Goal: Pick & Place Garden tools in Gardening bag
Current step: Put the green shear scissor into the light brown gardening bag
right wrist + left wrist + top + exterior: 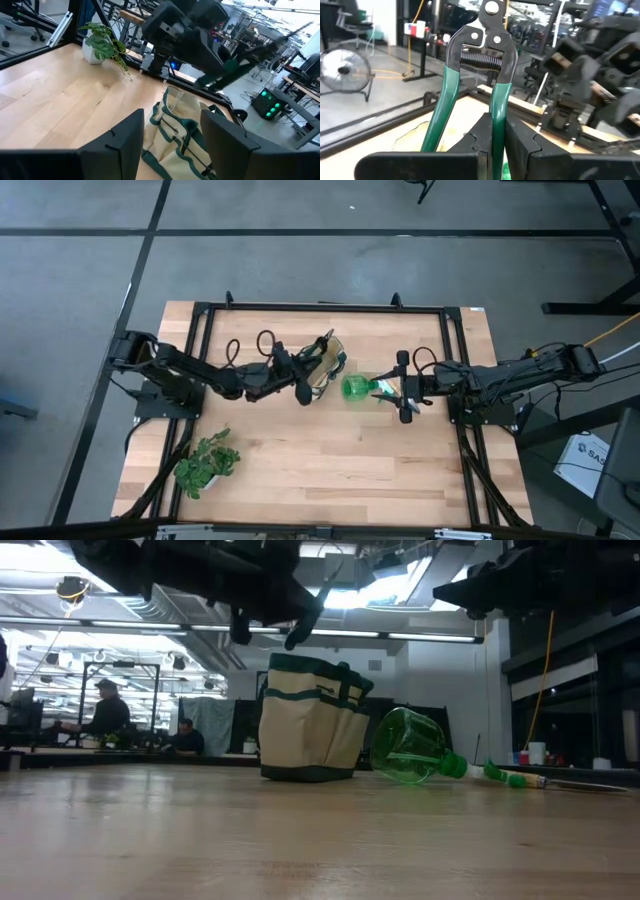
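Note:
The pruning shears (490, 65) have green handles, a spring and a metal pivot. My left gripper (492, 137) is shut on them, above and just left of the gardening bag (328, 372). The white bag with green trim (310, 720) stands upright on its base. The translucent green spray bottle (358, 388) lies on its side right of the bag, with its head (500, 776) toward the right. My right gripper (403, 395) is open and empty, raised above the bottle's head. Through its fingers I see the bag (175, 135). My left gripper pinches one green handle (498, 112) of the shears between its two fingers. The other handle (437, 120) passes free beside the fingers. The shears slant upward from the fingertips across the fingers, pivot end away from the gripper, lifted clear above the bag.
A leafy potted sprig (207, 465) stands near the front left corner. A dark metal frame (320, 308) runs round the table's edges. Bare wood lies in front of the bag and bottle. People sit at desks (105, 715) in the room beyond.

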{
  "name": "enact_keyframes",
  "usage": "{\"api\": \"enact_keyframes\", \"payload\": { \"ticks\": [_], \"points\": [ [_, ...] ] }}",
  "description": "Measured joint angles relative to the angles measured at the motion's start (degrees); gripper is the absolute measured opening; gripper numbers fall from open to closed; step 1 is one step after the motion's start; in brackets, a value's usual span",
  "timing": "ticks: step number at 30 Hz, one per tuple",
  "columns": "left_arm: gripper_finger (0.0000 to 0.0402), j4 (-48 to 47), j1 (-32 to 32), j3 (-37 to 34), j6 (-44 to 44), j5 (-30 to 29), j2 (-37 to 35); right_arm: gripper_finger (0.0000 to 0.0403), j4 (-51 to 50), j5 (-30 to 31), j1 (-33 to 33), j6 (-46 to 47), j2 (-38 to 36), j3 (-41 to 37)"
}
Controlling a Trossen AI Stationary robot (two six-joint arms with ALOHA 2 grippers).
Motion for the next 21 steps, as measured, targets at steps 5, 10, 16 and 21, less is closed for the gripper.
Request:
{"api": "enact_keyframes", "payload": {
  "ticks": [5,10,16,21],
  "points": [
    [0.0024,1.57,0.65,0.00,-1.37,2.01,0.79,0.0198,-0.02,0.01,-0.02,-0.04,0.00,0.00],
    [0.0024,1.83,0.52,0.00,-1.47,4.47,0.83,0.0198,-0.41,0.00,-0.02,0.20,0.00,0.00],
    [0.0024,1.83,0.97,0.00,-1.67,4.23,0.83,0.0199,-0.41,0.02,-0.02,0.80,0.00,0.00],
    [0.0024,-0.14,2.41,0.00,-3.27,4.72,0.83,0.0199,0.32,0.02,-0.02,-2.49,0.00,0.00]
  ]
}}
